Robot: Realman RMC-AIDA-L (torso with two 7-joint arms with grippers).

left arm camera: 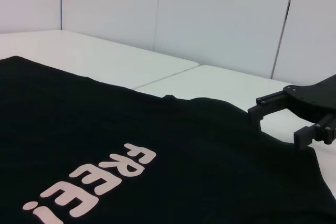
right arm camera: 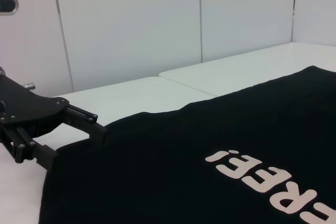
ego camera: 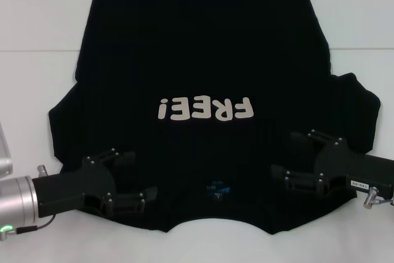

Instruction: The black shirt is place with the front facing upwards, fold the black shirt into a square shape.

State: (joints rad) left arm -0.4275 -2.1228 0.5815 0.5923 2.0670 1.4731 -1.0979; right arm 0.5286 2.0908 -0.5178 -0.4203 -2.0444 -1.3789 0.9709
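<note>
The black shirt (ego camera: 197, 60) lies spread flat with its front up, the collar end nearest me. Its off-white "FREE!" letters (ego camera: 205, 109) read upside down from here, and a small blue neck label (ego camera: 215, 186) shows at the collar. My left gripper (ego camera: 140, 175) is open over the shirt's near left shoulder. My right gripper (ego camera: 284, 155) is open over the near right shoulder. The left wrist view shows the shirt (left arm camera: 157, 145) with the right gripper (left arm camera: 278, 124) at its far edge. In the right wrist view, the left gripper (right arm camera: 73, 140) hangs at the edge of the shirt (right arm camera: 173, 150).
The shirt rests on a white table (ego camera: 37, 29) made of panels with a seam (ego camera: 31, 50) running across. Bare tabletop lies on both sides of the shirt and along the near edge. White wall panels (left arm camera: 210, 14) stand behind the table.
</note>
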